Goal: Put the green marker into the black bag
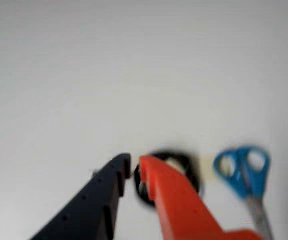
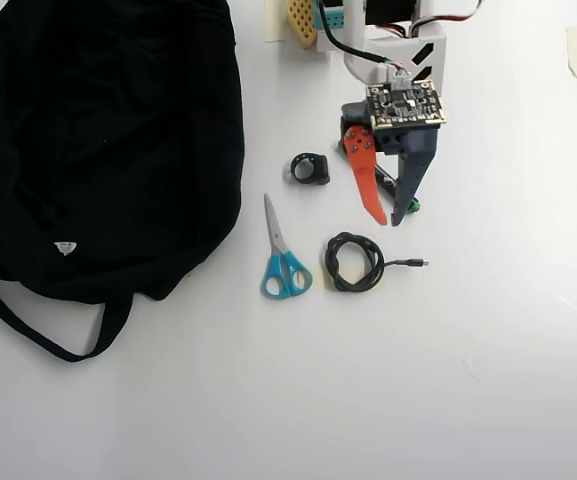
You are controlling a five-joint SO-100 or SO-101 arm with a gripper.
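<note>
Nothing can be read in either view. The black bag (image 2: 108,140) carries a small white tag (image 2: 65,247) in the overhead view, but any print on it is too small to make out. The circuit board (image 2: 404,105) on top of the arm shows only tiny marks, none legible, and the wrist view is blurred throughout

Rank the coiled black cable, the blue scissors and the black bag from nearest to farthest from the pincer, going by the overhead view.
From the pincer in the overhead view:
1. Coiled black cable, just below the tips.
2. Blue scissors, lower left, beyond the cable.
3. Black bag, far left, the farthest.
</note>
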